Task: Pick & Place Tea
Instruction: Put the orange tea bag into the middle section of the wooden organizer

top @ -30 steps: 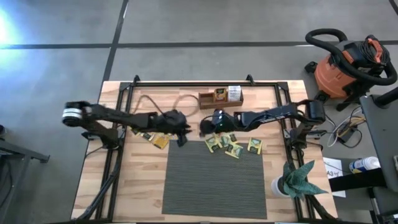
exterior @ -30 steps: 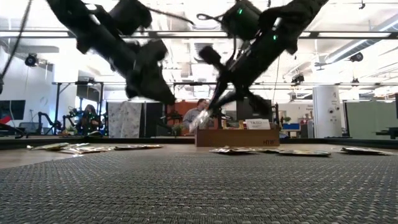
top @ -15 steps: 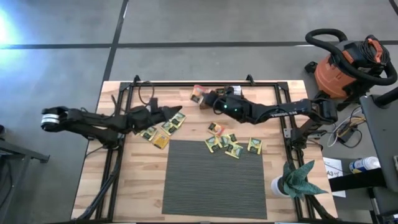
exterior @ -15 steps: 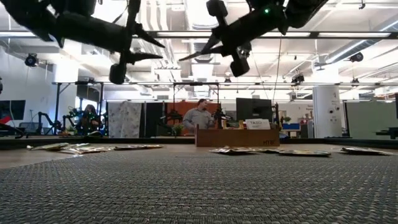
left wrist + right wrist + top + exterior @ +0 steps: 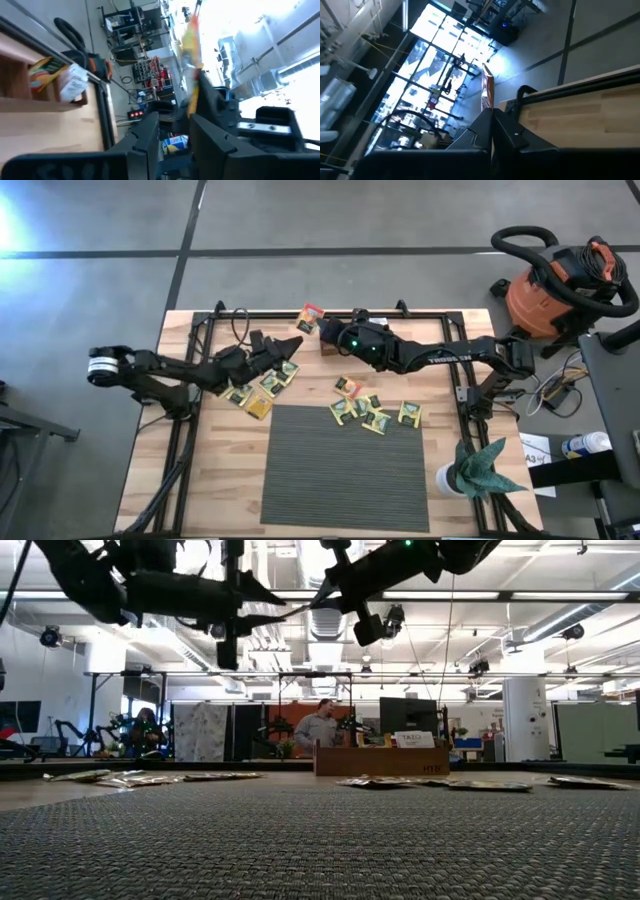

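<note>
1. Right gripper fingers, pinched shut on an orange sachet, hover over the tray's left end.
2. Left gripper fingers, partly open and empty, hang left of the tray, above loose sachets.
3. Risk: the thin sachet could slip or miss a compartment; the grippers sit close enough to collide.

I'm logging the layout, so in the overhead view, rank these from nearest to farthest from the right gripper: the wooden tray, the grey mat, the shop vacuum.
Measured from the right gripper, shut on an orange sachet near the table's far edge:
1. Wooden tray, just beside the gripper, mostly hidden under the arm.
2. Grey mat, on the table's near half.
3. Shop vacuum, on the floor off the table's right side.
</note>
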Robot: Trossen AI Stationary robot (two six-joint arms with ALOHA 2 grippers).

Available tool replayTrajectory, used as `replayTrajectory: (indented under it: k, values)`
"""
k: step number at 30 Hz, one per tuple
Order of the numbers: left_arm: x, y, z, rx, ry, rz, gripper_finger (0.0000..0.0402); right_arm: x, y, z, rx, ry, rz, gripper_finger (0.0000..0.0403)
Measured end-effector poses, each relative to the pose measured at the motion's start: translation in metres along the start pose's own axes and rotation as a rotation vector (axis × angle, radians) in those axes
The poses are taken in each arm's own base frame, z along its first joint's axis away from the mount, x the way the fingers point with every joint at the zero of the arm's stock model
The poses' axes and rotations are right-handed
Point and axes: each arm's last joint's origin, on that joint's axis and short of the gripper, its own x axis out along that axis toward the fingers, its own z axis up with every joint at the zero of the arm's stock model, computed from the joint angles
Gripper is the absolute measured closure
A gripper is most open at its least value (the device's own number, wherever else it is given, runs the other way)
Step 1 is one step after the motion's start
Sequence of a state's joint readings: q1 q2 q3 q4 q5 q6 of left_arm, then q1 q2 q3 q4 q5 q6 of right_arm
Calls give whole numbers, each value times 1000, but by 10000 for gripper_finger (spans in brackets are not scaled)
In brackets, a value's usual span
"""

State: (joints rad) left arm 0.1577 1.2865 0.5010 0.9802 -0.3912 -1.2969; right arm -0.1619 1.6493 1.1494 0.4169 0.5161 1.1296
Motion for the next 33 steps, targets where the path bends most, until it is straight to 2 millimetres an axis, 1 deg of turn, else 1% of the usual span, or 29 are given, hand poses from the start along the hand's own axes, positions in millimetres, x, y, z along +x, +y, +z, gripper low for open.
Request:
replayTrajectory:
  k: [6,9,17,23,33]
  values:
    - [5,-15,6,59,-41,-51,298,0,0,0,-9,4,-10,394]
    - [6,-19,9,84,-63,-60,298,0,0,0,13,4,-10,394]
    - [5,-12,8,77,-52,-26,298,0,1,1,11,-4,-8,394]
    - [5,-12,8,79,-52,-20,298,0,3,2,20,-13,5,394]
    - [9,-9,15,82,-86,-2,298,-1,5,3,35,-15,25,394]
